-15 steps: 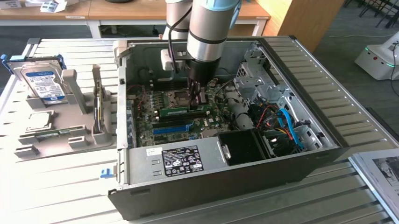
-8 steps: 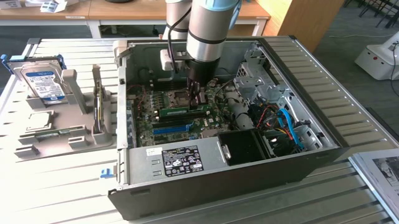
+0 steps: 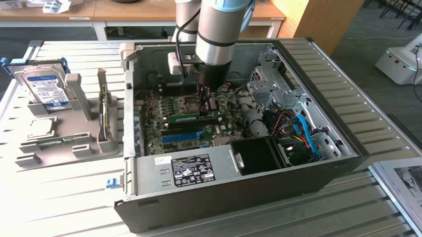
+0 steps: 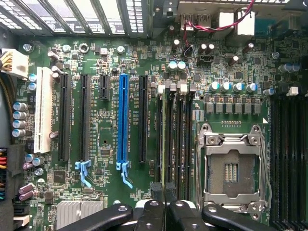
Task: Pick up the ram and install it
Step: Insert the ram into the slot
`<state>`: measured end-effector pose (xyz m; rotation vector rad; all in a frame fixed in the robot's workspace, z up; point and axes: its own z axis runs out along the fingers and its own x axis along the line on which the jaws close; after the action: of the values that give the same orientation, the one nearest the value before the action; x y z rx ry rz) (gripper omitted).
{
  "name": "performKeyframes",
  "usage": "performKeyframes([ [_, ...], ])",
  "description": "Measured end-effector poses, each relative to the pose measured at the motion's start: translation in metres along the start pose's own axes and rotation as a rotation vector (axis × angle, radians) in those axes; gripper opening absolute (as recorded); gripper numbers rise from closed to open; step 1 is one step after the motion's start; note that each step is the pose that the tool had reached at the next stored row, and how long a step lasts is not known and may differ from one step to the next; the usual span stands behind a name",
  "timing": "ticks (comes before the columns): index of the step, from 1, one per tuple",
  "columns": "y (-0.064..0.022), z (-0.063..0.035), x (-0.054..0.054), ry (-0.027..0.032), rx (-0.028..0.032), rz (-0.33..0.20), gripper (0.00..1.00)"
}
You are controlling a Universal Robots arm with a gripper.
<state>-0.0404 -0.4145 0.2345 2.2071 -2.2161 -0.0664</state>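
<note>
In the exterior view, we note an open computer case lying on its side on the slatted tabletop, so that the motherboard faces up and the arm can come at it from above. To the exterior view's left stands a grey fixture propping a hard drive upright, well apart from the work. The claw reaches down inside the case, and the ram lies lengthwise under it, green edge level and parallel to the black memory slots, beside the CPU socket. In the wrist view, the claw has its fingers drawn together on the ram, which we see edge-on as a thin strip running along one memory slot bank between the blue expansion slot and the CPU socket. We judge this thin-edge grip keeps the stick vertical and lined up with the slot. Whether it is fully seated we cannot tell.
</note>
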Motion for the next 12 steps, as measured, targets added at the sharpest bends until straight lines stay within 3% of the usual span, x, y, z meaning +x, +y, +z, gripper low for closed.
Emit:
performKeyframes([
  [12, 0.0009, 0.0000, 0.0001, -0.0001, 0.0006, 0.000, 0.11],
])
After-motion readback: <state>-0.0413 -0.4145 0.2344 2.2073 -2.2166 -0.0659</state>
